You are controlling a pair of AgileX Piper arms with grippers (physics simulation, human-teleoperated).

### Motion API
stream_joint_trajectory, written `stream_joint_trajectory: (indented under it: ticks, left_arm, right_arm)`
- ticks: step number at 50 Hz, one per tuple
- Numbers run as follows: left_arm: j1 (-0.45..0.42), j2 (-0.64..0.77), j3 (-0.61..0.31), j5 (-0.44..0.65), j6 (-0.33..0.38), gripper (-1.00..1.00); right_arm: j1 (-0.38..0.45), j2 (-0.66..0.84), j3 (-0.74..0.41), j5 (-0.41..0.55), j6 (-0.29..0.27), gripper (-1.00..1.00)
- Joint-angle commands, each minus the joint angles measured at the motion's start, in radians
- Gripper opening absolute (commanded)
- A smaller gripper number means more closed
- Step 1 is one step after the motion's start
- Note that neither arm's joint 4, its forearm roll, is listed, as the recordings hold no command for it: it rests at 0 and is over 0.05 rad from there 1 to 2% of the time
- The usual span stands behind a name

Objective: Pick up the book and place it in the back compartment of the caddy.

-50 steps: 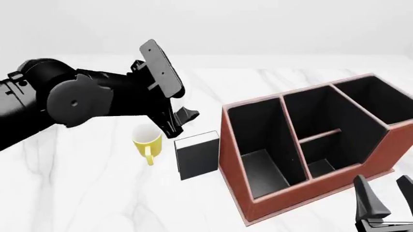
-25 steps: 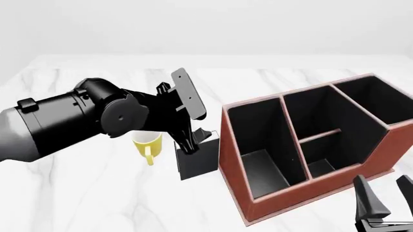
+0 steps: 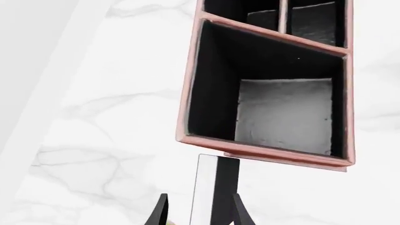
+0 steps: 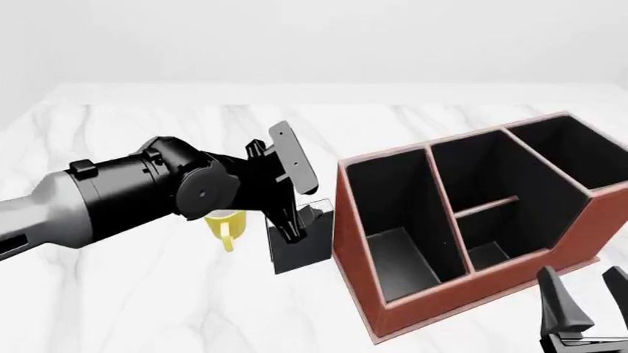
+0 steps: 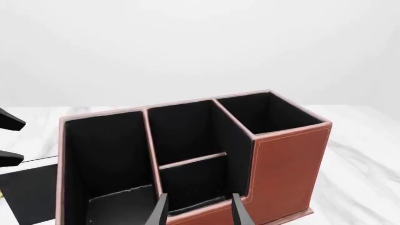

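Observation:
The black book (image 4: pixel 302 250) with white page edges stands upright on the table between the yellow mug and the caddy (image 4: pixel 412 294). My left gripper (image 4: pixel 297 223) is open and lowered over the book's top, one finger on each side. In the left wrist view the book (image 3: pixel 216 187) sits between the fingers (image 3: pixel 160 213), with a gap on the page-edge side. The reddish-brown caddy has black cells, and its back compartment (image 4: pixel 483 173) lies beyond the low divider. My right gripper (image 4: pixel 589 301) is open and holds nothing near the caddy's front corner. It faces the caddy (image 5: pixel 284 164) in its own view.
A yellow mug (image 4: pixel 225 224) stands just left of the book, partly under my left arm. The caddy's wide end compartment (image 3: pixel 281 108) faces the book and is close to it. White marble table (image 4: pixel 147 294) stretches to the left and front.
My left arm swung right and down from above the mug, and its open gripper now straddles the book's top. The right arm, book and caddy have not moved.

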Motion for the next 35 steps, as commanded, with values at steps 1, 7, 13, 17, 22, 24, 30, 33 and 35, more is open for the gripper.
stream_joint_trajectory:
  ticks: [1,7,13,17,22,24,30,33,35]
  left_arm:
    - [0.003,0.03,0.031,-0.051,-0.004,1.0]
    - [0.006,0.048,0.039,-0.075,-0.01,1.0]
    - [0.005,0.07,0.045,-0.094,-0.017,1.0]
    - [0.001,0.083,0.053,-0.112,-0.022,1.0]
    - [-0.004,0.091,0.052,-0.122,-0.032,1.0]
    - [0.0,0.098,0.049,-0.126,-0.031,1.0]
    - [0.007,0.113,0.046,-0.136,-0.031,1.0]
    - [0.007,0.134,0.055,-0.154,-0.034,1.0]
    - [0.008,0.138,0.055,-0.157,-0.035,1.0]
  right_arm:
    - [-0.001,0.005,0.0,-0.005,-0.001,1.0]
    - [0.0,-0.001,0.001,0.001,-0.001,1.0]
    - [0.0,0.008,0.0,-0.007,-0.001,1.0]
    - [0.0,0.005,0.0,-0.004,-0.001,1.0]
    - [0.002,-0.002,0.0,0.001,-0.006,1.0]
    - [0.0,0.009,0.0,-0.01,-0.005,1.0]
    - [0.001,0.007,0.0,-0.008,-0.005,1.0]
    - [0.001,0.011,0.0,-0.012,-0.005,1.0]
    - [0.001,0.012,0.0,-0.013,-0.005,1.0]
